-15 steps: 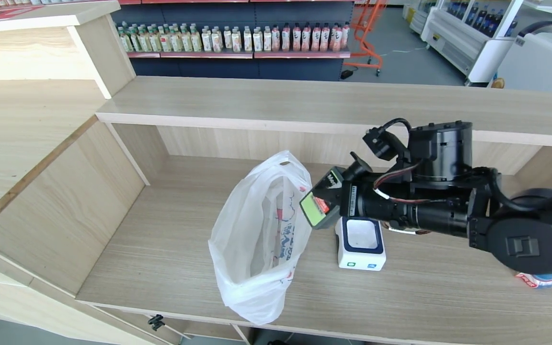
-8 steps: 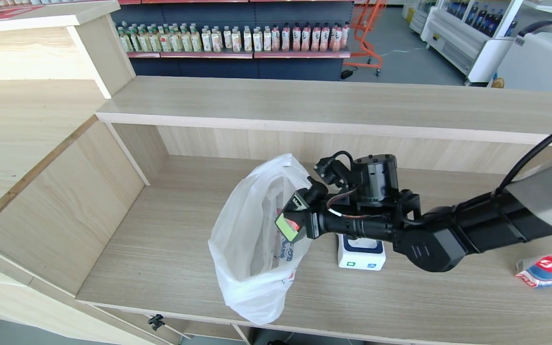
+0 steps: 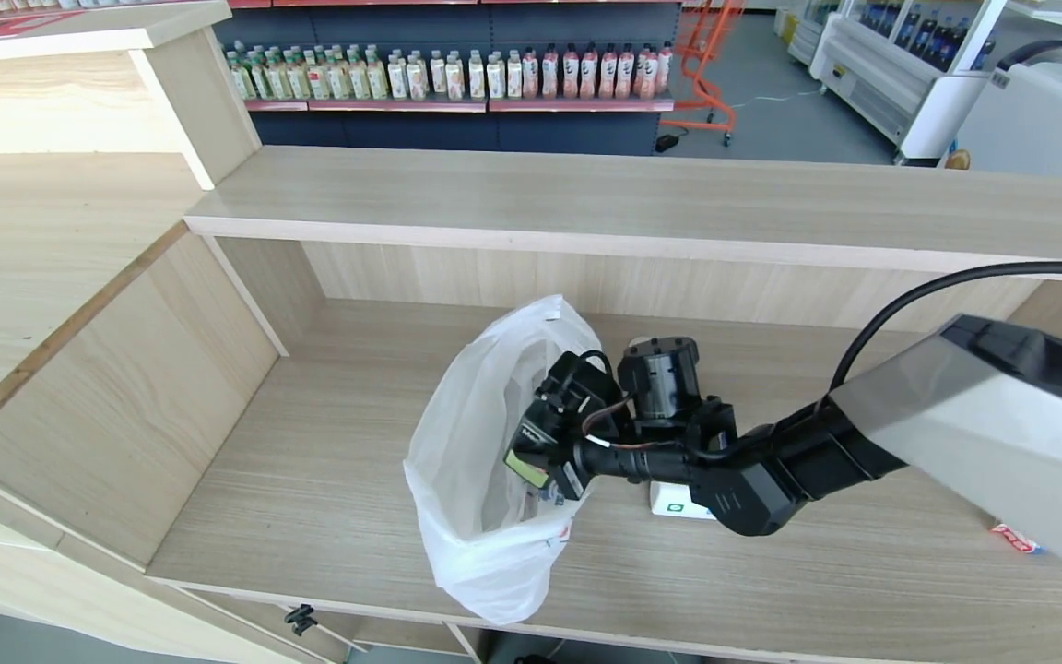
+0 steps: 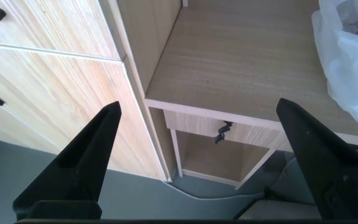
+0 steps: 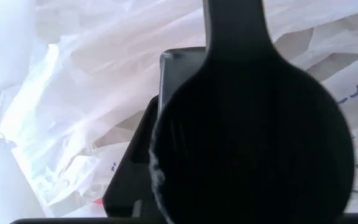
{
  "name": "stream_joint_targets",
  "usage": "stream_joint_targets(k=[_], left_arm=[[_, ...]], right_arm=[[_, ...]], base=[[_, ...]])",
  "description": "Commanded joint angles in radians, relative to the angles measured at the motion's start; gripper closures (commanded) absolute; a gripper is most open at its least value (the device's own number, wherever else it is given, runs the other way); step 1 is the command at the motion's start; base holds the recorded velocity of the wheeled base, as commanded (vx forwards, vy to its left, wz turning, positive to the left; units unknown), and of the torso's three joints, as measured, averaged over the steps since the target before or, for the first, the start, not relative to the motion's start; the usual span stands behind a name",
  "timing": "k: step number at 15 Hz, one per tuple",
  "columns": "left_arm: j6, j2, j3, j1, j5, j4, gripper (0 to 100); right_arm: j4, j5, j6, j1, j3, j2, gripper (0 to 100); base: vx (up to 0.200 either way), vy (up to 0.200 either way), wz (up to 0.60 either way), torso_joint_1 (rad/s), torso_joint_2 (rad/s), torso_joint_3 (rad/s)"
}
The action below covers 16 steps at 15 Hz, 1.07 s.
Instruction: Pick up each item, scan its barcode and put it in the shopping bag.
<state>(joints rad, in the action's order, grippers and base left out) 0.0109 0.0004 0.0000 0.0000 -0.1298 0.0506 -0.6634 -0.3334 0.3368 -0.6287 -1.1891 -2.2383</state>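
The dark pump bottle, clamped in the right pincer, has moved from over the scanner down into the mouth of the bag on the desk. Scanning seems done, and release looks next. The left pincer hangs wide open, empty.

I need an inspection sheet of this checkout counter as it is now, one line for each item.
Surface: wooden counter, level.
Job's things: shopping bag upright, mouth open; dark pump bottle at its mouth; scanner beside the bag, partly behind the right arm; packet at the counter's right end.
Clutter: nothing seen.
Grippers: right gripper shut on the dark pump bottle; left gripper open, holding nothing, over the floor before the counter.
Cables: black cable arching over the right arm.
Surroundings: bottle shelves, freezers.
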Motion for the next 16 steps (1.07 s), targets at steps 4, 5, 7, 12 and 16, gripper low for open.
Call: stream_joint_targets(k=[4, 5, 7, 12, 16], left_arm=[[0.000, 0.000, 0.000, 0.000, -0.001, 0.000, 0], [0.000, 0.000, 0.000, 0.000, -0.001, 0.000, 0], [0.000, 0.000, 0.000, 0.000, -0.001, 0.000, 0], [0.000, 0.000, 0.000, 0.000, -0.001, 0.000, 0], [0.000, 0.000, 0.000, 0.000, -0.001, 0.000, 0]], right_arm=[[-0.002, 0.002, 0.153, 0.003, -0.013, -0.066, 100], [-0.002, 0.002, 0.151, 0.001, -0.017, -0.069, 0], [-0.002, -0.003, 0.091, 0.001, -0.033, -0.061, 0], [0.007, -0.003, -0.493, 0.070, -0.040, 0.089, 0], [0.022, -0.012, -0.657, 0.184, 0.201, 0.362, 0]], base=[[0.000, 0.000, 0.00, 0.000, 0.00, 0.000], [0.000, 0.000, 0.00, 0.000, 0.00, 0.000], [0.000, 0.000, 0.00, 0.000, 0.00, 0.000], [0.000, 0.000, 0.00, 0.000, 0.00, 0.000], [0.000, 0.000, 0.00, 0.000, 0.00, 0.000]])
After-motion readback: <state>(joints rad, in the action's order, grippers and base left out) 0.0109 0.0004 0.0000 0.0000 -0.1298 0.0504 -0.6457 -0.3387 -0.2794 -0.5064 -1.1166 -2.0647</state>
